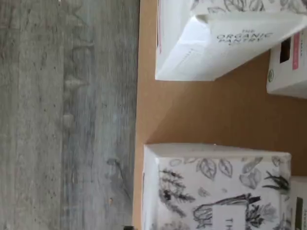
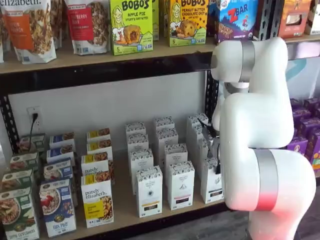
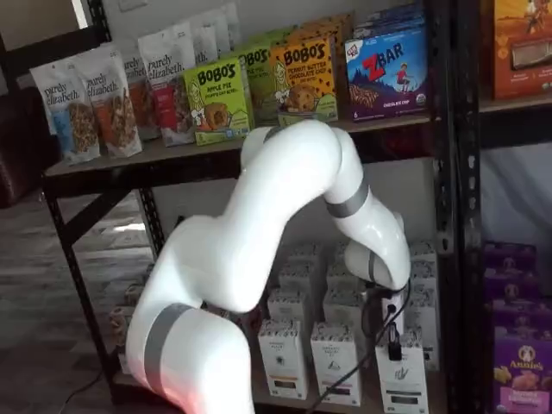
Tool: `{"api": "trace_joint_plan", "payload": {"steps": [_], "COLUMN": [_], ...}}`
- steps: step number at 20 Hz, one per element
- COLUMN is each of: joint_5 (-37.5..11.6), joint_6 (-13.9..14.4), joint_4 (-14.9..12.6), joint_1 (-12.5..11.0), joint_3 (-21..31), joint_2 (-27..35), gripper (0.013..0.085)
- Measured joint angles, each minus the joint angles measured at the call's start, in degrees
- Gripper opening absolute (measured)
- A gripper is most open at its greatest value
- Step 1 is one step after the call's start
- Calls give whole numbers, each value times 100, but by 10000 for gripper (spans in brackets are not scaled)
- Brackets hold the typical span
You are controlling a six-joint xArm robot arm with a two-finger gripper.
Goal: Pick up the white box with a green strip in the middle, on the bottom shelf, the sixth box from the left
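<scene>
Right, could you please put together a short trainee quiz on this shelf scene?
1. True or false: the white robot arm stands in front of the right end of the pale wooden bottom shelf.
2. Where does the green Bobo's apple pie box stand? A) on the bottom shelf B) on the upper shelf C) on the floor
3. Fill in: in the wrist view, the upright side of the white carton reads "The Organic ___".

Key: 1 true; 2 B; 3 Pantry.
</scene>
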Motion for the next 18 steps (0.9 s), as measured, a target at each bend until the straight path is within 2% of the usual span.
{"api": "trace_joint_plan", "payload": {"steps": [4,6,7,9,11,14,16,17,18], "joint_5": [69,118,143,177,238,254,238,230,221], "joint_6": [249,500,639,1135,1446,1574,1510,1471,1455], "joint_4": [-285,-564,-723,-1269,-1608,-1730,-1644,-1593,-1573], "joint_1": [-11,-11,-11,-6,5,27,38,44,47], "joint_3": [-264,-351,-382,-451,-517,-563,-572,-573,-573], "joint_2": [204,270,292,354,407,462,479,483,484], "gripper": [850,850,850,850,850,850,850,810,810]}}
